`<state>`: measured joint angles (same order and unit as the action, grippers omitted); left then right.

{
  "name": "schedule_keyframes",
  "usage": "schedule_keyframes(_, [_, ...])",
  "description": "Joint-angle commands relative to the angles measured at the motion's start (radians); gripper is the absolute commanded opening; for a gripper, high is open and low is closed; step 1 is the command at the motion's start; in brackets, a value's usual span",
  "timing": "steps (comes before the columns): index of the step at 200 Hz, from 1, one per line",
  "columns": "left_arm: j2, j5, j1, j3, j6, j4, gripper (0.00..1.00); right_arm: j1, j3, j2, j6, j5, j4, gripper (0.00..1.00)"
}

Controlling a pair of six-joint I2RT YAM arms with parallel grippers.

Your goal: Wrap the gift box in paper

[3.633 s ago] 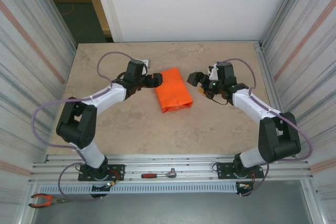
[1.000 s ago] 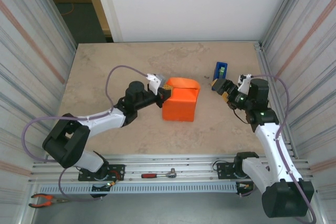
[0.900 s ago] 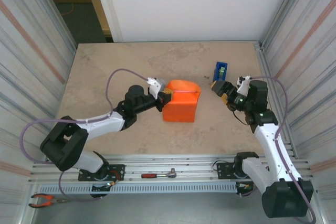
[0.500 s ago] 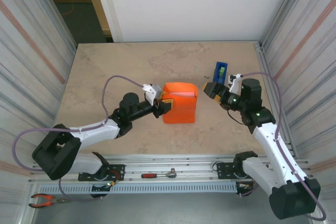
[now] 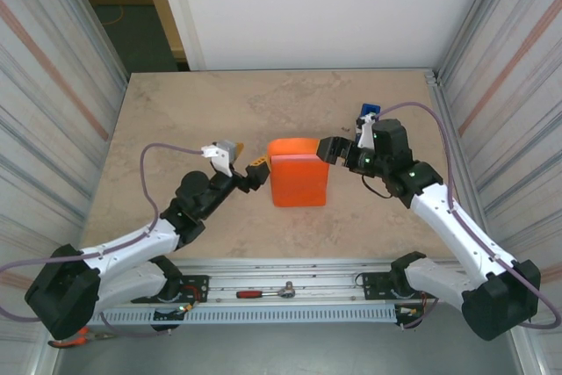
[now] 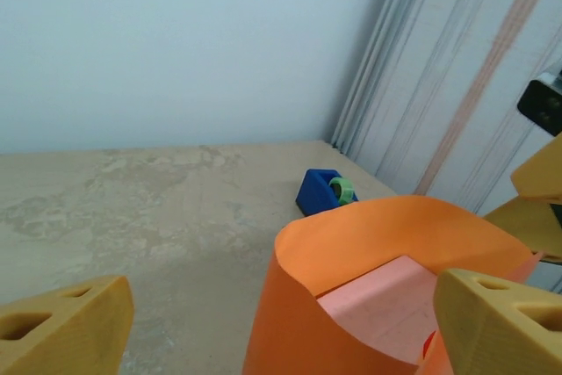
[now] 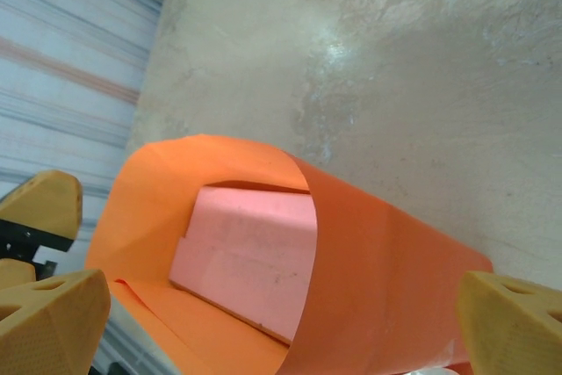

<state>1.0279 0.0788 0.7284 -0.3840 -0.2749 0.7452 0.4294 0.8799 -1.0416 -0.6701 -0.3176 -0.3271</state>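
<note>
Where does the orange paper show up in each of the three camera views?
Top external: the paper stands mid-table, curled into a loop.
Left wrist: the paper is at lower right, its open end toward the camera.
Right wrist: the paper spans the lower half, open end toward the camera.
Shared landmark: the pink gift box stands inside the loop in both wrist views; the beige table is under the paper in all three.

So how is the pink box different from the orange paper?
The box is pale pink, while the paper is bright orange. The box is a stiff, flat block standing upright, while the paper is a thin sheet curled around it, open at the end. The paper is much the larger, enough to cover the box. Both are plain and sit together on the table.
</note>
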Motion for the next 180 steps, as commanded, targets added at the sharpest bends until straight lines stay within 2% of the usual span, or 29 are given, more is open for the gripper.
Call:
schedule_keyframes(1, [-0.023, 0.076, 0.042, 0.000, -0.005, -0.058, 0.89, 0.028, 0.035, -0.005, 0.065, 0.067, -0.050, 0.98])
schedule_keyframes(29, [-0.003, 0.161, 0.103, -0.004, 0.003, -0.055, 0.91, 0.054, 0.008, -0.010, 0.070, 0.090, -0.036, 0.98])
schedule_keyframes(87, [0.078, 0.157, 0.140, -0.065, 0.044, -0.064, 0.92, 0.083, -0.041, -0.006, 0.089, 0.081, 0.042, 0.98])
schedule_keyframes(123, [0.101, 0.181, 0.150, -0.103, 0.032, -0.068, 0.93, 0.073, -0.031, 0.006, 0.079, 0.110, 0.016, 0.98])
schedule_keyframes(142, [0.048, 0.207, 0.139, -0.200, 0.011, -0.244, 0.92, 0.056, 0.037, -0.018, 0.068, 0.114, -0.067, 1.00])
schedule_keyframes(157, [0.024, 0.225, 0.107, -0.295, -0.052, -0.436, 0.91, 0.027, 0.101, -0.051, 0.058, 0.074, -0.130, 0.94])
schedule_keyframes(180, [0.044, 0.089, -0.011, -0.452, -0.181, -0.731, 0.85, -0.001, 0.196, -0.107, 0.056, 0.040, -0.213, 0.83])
